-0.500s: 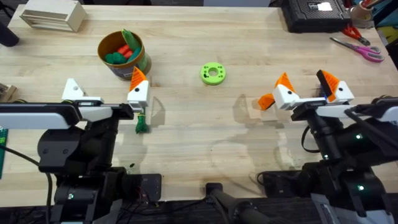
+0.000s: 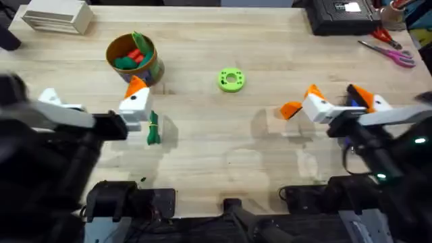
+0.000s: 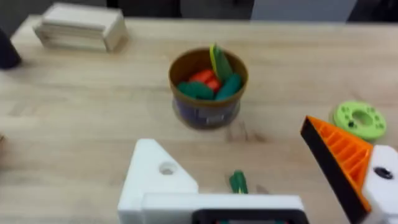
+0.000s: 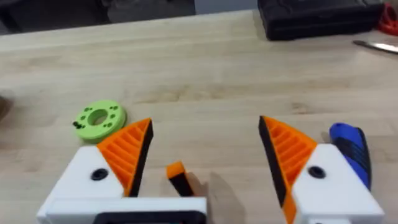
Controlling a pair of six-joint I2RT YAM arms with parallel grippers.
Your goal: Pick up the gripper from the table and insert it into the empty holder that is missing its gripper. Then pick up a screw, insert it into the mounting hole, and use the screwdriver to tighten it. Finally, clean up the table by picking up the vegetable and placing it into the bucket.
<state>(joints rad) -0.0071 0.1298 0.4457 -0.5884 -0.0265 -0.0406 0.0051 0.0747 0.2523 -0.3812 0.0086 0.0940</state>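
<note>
Overhead. The loose small orange wedge-shaped plastic finger piece (image 2: 290,110) lies on the pale wooden counter (image 2: 202,145), just beside my right gripper (image 2: 337,100) at its 9 o'clock. That gripper stands released: two orange ribbed pads on white bases, spread apart, nothing held between them. My left gripper (image 2: 91,101) is also spread wide; one side carries an orange pad, the other ends in a bare white angular plastic holder (image 2: 50,98). That bare one is where the piece must go. A small green toy vegetable (image 2: 154,128) lies close at 4 o'clock of the left gripper. The olive-brown round bucket with orange inside (image 2: 133,59) sits at 12 o'clock of that vegetable, already holding orange and green pieces. The flat bright green ring (image 2: 231,79) lies mid-counter.

Left wrist. The holder (image 3: 158,177) shows a round mounting hole on its face. The vegetable's tip (image 3: 237,182) peeks between the open sides, with the bucket (image 3: 208,87) beyond.

Right wrist. The finger piece (image 4: 178,176) lies between the spread pads, nearer the left one. The blue pen-shaped screwdriver (image 4: 351,149) shows behind the right pad's base.

Handling, my guess: the piece is light, stiff moulded plastic, likely to skid. I'd pinch its flat flanks, not the ribbed slope.
</note>
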